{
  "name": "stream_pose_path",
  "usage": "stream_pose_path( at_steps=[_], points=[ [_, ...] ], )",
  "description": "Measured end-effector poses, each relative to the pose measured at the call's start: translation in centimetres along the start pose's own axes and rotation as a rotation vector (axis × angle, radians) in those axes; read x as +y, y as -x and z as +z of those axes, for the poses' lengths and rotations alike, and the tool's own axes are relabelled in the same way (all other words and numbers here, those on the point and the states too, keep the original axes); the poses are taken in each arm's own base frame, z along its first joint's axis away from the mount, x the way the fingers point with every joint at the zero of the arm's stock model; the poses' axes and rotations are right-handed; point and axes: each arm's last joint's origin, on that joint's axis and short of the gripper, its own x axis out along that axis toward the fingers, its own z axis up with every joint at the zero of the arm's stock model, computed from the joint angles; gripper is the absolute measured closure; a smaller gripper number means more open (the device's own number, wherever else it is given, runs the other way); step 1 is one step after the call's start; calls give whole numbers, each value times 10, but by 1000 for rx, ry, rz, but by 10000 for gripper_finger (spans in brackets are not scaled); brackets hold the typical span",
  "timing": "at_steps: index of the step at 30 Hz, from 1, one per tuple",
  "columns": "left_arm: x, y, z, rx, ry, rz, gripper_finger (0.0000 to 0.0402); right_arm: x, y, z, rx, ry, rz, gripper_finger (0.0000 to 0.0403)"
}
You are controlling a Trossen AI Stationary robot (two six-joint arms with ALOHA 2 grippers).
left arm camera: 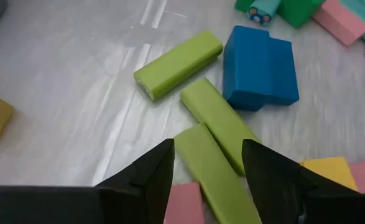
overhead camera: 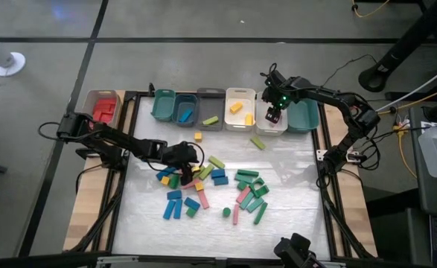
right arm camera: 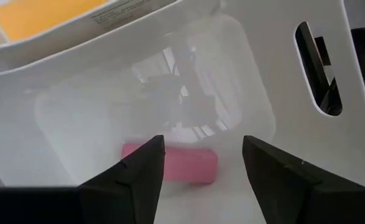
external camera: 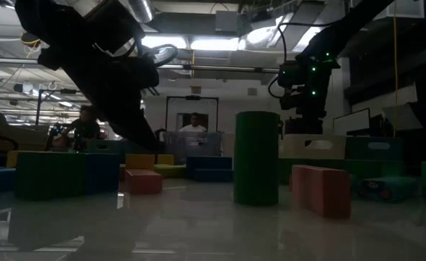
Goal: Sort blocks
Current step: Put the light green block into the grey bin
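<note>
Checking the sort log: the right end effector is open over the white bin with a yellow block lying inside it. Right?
Not quite. The right wrist view shows the right end effector open over the white bin, but the block lying inside is pink, not yellow.

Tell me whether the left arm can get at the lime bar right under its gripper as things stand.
Probably yes: the left gripper hangs open over the lime bar, nothing on top. A second lime bar touches one side, so one finger has little room.

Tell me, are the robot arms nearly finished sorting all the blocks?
Not nearly. A few are binned: red blocks in the tan bin, a pink bar under the open right gripper. The open left gripper straddles a lime bar. Most blocks remain on the table.
</note>
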Motion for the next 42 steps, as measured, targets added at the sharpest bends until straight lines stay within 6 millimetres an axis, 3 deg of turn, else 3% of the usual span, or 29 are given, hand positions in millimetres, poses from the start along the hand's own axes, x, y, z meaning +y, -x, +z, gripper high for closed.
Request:
stream_pose_path(
  at_steps=[9, 20, 39, 42],
  points=[
    [-3, -2, -2, 6, 48, -2, 224, 0, 0, 0, 0, 0, 0, 184],
    [-7, -20, -15, 66, 31, 22, 224, 0, 0, 0, 1, 0, 0, 184],
    [4, -27, -20, 75, -107, 177, 225, 3, 0, 1, -31, -71, 105, 184],
    [6, -27, -20, 77, -112, 179, 242, 3, 0, 1, -34, -71, 112, 184]
  ],
)
